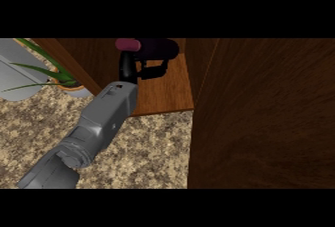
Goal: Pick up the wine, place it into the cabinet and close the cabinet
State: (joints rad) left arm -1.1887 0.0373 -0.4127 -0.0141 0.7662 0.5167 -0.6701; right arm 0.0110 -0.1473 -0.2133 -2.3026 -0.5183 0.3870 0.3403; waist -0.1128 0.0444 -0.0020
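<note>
The wine bottle (156, 48) is dark with a maroon cap and shows at the top of the head view, inside the open wooden cabinet. It hangs tilted over the cabinet's shelf (165, 91), cap toward the left. My left hand (127, 66) reaches in from the lower left and is shut on the bottle, its fingers curled up around it and the thumb pointing right below it. Whether the bottle touches the shelf cannot be seen. My right hand shows nowhere.
The open cabinet door (262, 115) fills the right side as a tall dark wooden panel. A potted plant (56, 73) and a grey object (16, 66) stand at the left. Speckled counter (150, 150) lies in front of the cabinet.
</note>
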